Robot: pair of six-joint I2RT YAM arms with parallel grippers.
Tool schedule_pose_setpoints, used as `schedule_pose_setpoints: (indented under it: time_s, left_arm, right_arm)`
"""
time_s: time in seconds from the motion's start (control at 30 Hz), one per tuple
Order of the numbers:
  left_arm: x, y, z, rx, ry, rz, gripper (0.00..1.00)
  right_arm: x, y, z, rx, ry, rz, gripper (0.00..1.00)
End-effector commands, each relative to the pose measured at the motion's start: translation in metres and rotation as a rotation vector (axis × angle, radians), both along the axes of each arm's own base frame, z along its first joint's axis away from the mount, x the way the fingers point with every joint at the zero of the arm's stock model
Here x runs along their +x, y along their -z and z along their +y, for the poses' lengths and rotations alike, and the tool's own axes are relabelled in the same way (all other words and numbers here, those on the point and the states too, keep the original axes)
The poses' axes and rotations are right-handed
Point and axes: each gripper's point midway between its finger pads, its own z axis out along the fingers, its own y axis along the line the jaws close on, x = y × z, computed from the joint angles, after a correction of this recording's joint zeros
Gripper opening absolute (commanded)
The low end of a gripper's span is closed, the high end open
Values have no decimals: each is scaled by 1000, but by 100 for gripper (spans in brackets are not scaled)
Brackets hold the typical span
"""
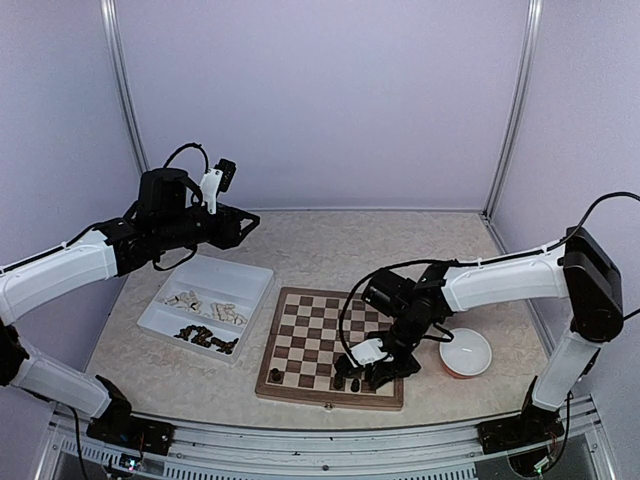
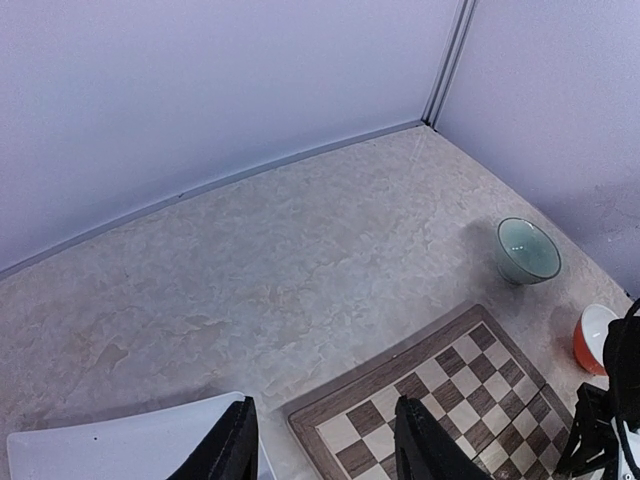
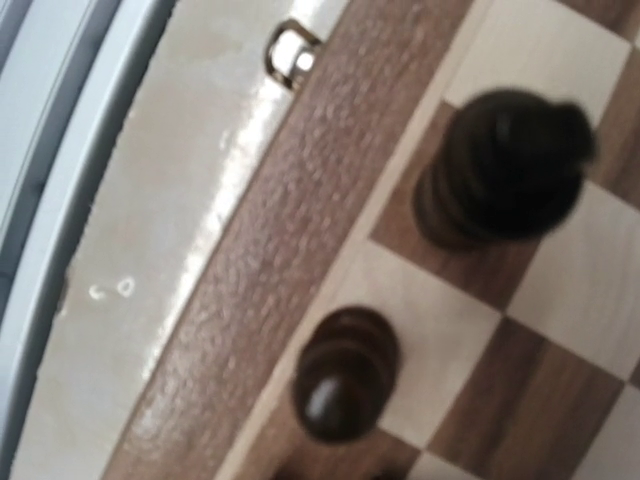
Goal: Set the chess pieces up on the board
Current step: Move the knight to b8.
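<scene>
The board (image 1: 322,340) lies in the middle of the table, and its far corner shows in the left wrist view (image 2: 455,395). A few dark chess pieces stand along its near edge (image 1: 275,375). My right gripper (image 1: 358,378) hangs low over two of them. The right wrist view is a close blur of a round-topped dark piece (image 3: 345,375) on a cream edge square and a taller one (image 3: 500,170) beyond. Its fingers barely show there. My left gripper (image 1: 245,222) is held high above the tray, open (image 2: 330,455) and empty.
A white tray (image 1: 250,275) left of the board holds pale pieces (image 1: 200,303) and dark pieces (image 1: 205,338). An orange bowl (image 1: 465,352) sits right of the board. A green bowl (image 2: 527,250) stands beyond the board. The board's clasp (image 3: 290,50) faces the near table edge.
</scene>
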Motion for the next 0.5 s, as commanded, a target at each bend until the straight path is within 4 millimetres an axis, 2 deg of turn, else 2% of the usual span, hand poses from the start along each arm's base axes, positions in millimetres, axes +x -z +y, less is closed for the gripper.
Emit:
schedule_pose_setpoints:
  time_s: [0.0,0.17,0.47]
  left_arm:
    - [-2,-14,-5,-19,18,-23,47]
    - [-1,-12,-5,-18,18,-19,47]
    - [-1,-11,-6,-18,23,-15,47]
  right_arm:
    - [-8,9,-3,-50,-2,35,21]
    - [-2,0,-7,-37,8,-19,27]
    - [13,1,-24,-56,59,-44,31]
